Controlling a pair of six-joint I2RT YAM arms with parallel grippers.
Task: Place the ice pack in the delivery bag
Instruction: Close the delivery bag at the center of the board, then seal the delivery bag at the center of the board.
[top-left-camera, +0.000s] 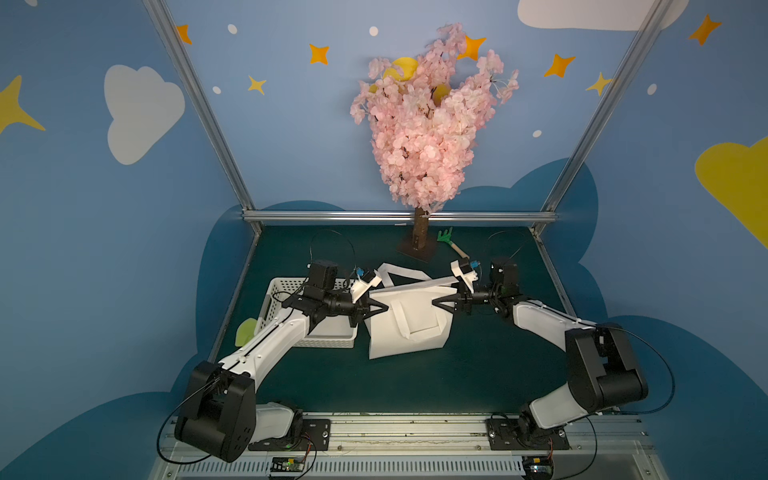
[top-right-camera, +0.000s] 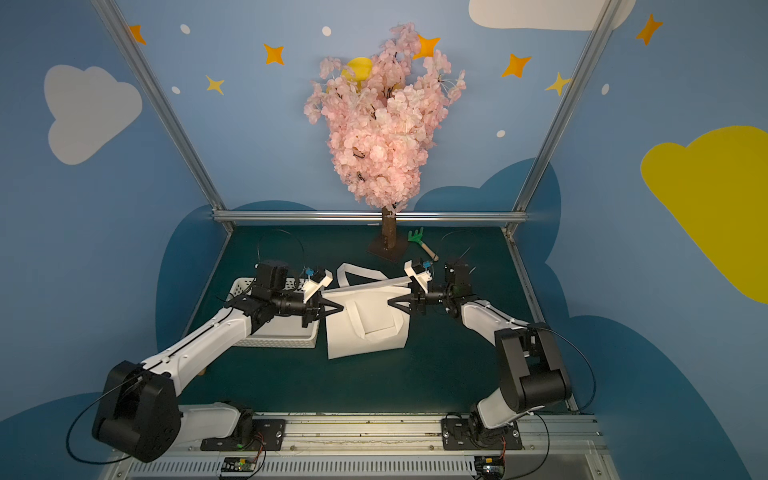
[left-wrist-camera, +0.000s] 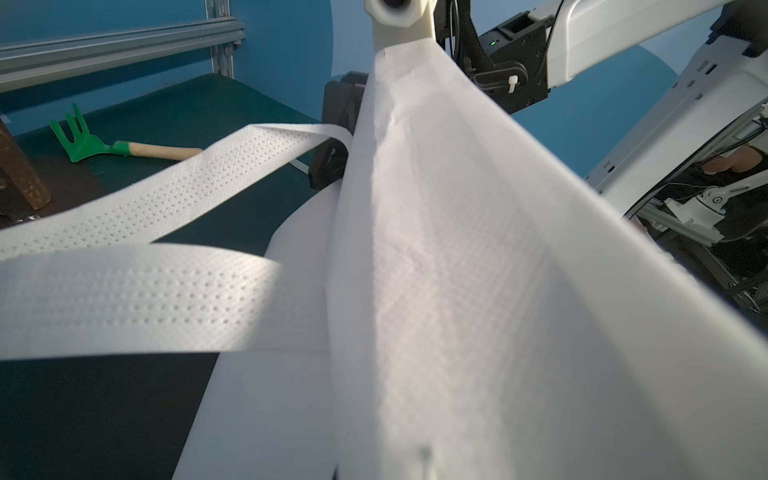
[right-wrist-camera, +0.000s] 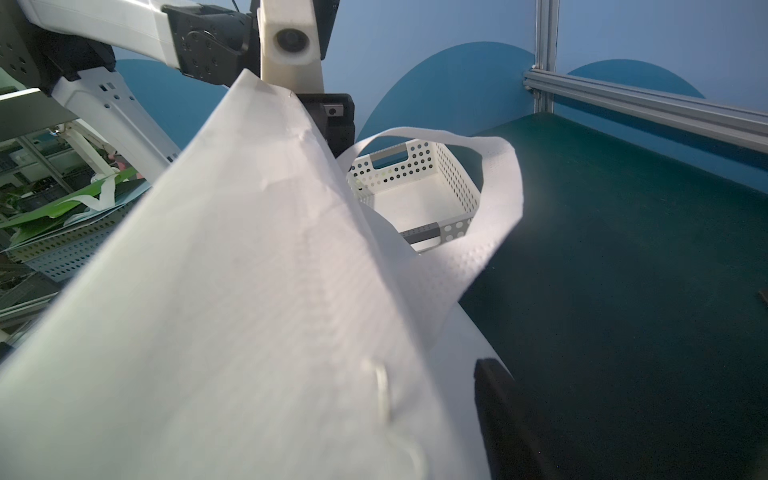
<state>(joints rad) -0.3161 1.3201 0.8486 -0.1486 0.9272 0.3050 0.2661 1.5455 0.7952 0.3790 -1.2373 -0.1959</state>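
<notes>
The white delivery bag (top-left-camera: 409, 332) stands flattened, mouth closed.

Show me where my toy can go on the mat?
Bare mat lies between the delivery bag and the front rail, and behind the basket up to the back rail. Crowded middle: basket, bag, left gripper, right gripper.
</notes>
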